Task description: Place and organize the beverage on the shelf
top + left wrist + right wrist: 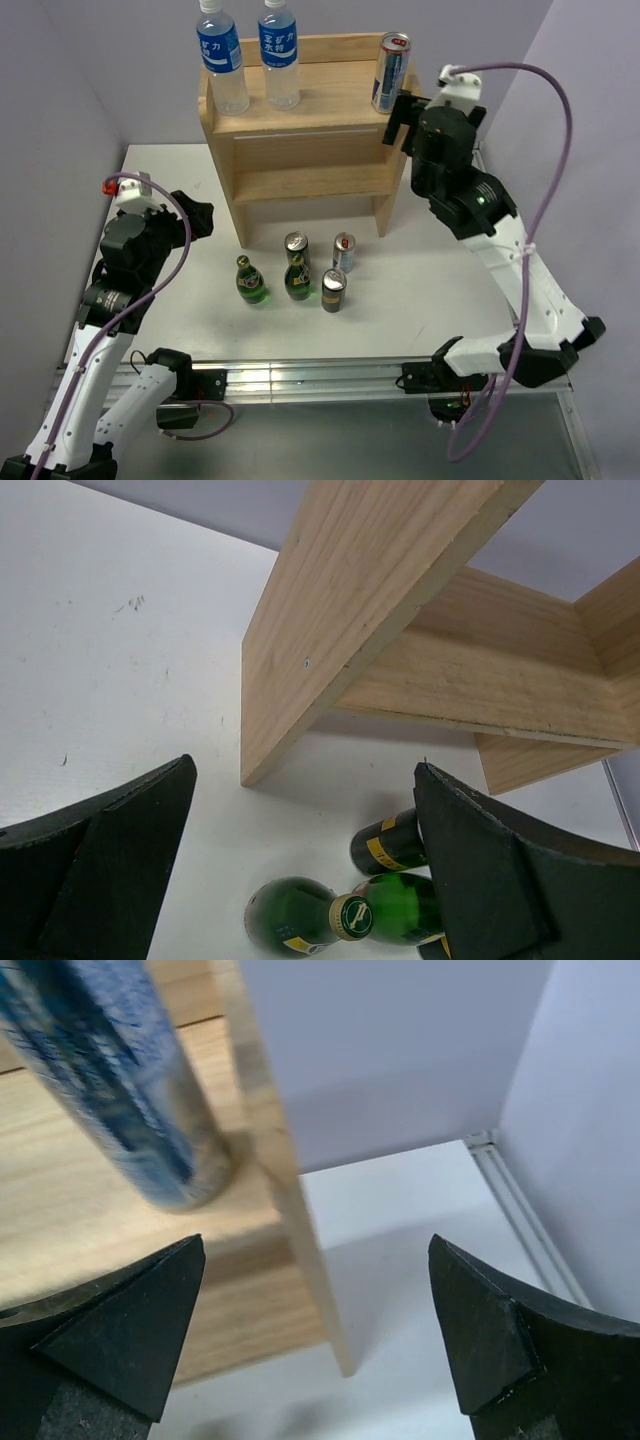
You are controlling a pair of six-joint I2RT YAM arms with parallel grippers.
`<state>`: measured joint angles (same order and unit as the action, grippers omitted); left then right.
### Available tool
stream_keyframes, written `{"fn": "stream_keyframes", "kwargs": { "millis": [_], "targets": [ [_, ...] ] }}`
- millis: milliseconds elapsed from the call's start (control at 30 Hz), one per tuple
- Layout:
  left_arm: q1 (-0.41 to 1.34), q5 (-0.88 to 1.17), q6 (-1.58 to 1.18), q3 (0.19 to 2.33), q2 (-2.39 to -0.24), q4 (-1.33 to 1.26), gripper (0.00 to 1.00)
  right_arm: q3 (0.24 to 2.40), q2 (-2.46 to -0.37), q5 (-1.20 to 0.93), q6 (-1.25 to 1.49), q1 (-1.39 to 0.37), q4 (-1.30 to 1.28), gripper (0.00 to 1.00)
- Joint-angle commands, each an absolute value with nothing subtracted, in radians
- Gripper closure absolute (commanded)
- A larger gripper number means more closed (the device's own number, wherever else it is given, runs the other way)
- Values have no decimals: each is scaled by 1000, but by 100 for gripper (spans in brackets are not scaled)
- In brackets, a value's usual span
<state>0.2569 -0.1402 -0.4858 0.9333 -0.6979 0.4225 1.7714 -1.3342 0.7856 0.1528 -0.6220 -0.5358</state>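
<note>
The shelf (300,150) – a small two-tier rack of pale, smooth-grained wood with solid side panels and a low raised rim round its top board – is seen standing at the far middle of the matte white counter (170,170). On the top board, towards its left end, two clear plastic water bottles (222,55) with blue labels and white caps are set upright side by side; at the right end a tall can (390,72), slim, cylindrical and silver-blue, is stood close to the rim. The lower board is bare wood. On the counter in front of the shelf five drinks are grouped upright: two green glass bottles (251,281) with bulbous bodies, narrow necks and gold caps, and three short cans (344,252) with metallic tops. The right tool (398,118) is held just beside the tall can with its black wedge-shaped fingers (120,1330) spread apart and nothing between them; in the right wrist view the can (110,1080) is blurred. The left tool (195,218) is held high over the counter left of the shelf, likewise released – its dark fingers (100,850) are parted, with the green bottles below them.
</note>
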Motion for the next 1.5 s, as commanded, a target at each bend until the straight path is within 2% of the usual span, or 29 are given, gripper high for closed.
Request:
{"fn": "stream_keyframes", "kwargs": {
  "millis": [0,133,433,633,1033,1467],
  "targets": [
    [261,-153,-465,977,-701,383,2,1707,-1243,827,195,-617,-575,0],
    [259,-160,-472,973,-707,379,3,1588,-1154,753,316,-637,-617,0],
    [261,-156,-480,939,-709,373,3,1006,-890,606,587,-876,-516,0],
    [261,-146,-483,917,-712,376,3,755,-819,543,698,-916,-425,0],
    [262,-146,-474,927,-722,405,3,523,-982,502,739,-914,-134,0],
    [264,-146,-451,950,-742,400,3,517,-1241,517,687,-904,126,0]
  ]
}}
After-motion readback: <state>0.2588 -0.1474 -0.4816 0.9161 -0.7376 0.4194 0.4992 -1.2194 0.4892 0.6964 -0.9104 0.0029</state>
